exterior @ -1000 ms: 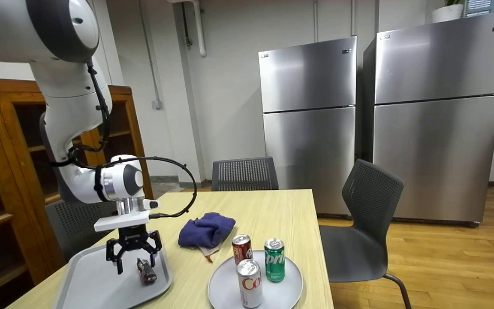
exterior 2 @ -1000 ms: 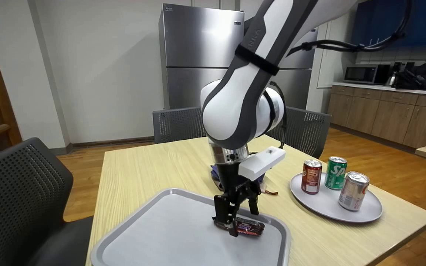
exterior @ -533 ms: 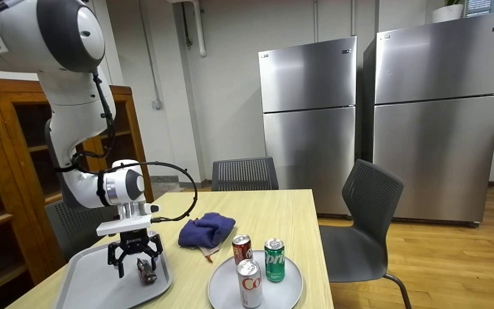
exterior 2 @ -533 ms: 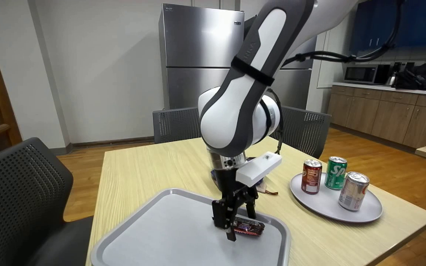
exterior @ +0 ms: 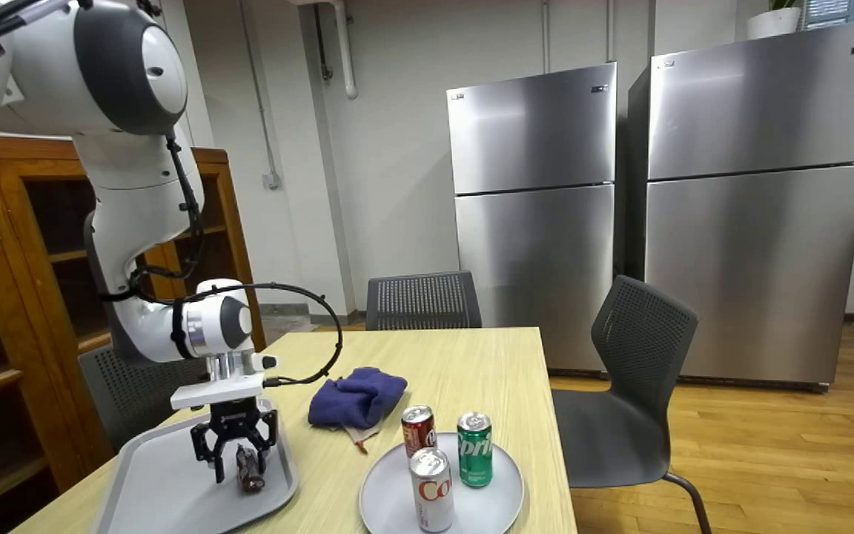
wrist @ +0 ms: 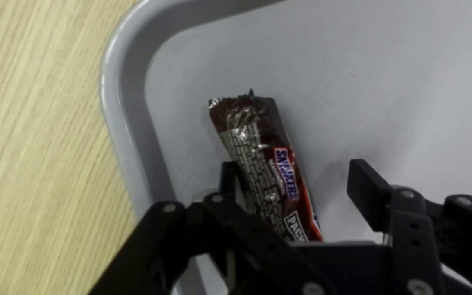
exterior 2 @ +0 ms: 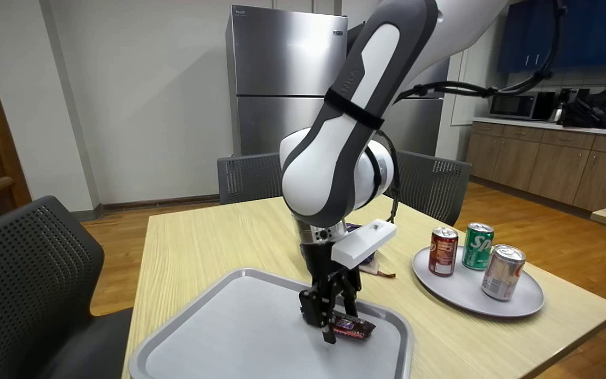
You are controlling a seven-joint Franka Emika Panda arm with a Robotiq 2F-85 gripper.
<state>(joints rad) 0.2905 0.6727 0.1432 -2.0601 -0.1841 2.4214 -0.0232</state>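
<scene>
My grey tray carries the Snickers bar, lying near the corner closest to the plate. That plate, by the edge of the table, holds a red can, a green can and a silver can, all standing. I have the gripper low and open, its jaws straddling the bar: one finger touching or just beside it, I can't tell which, the other standing clear.
</scene>
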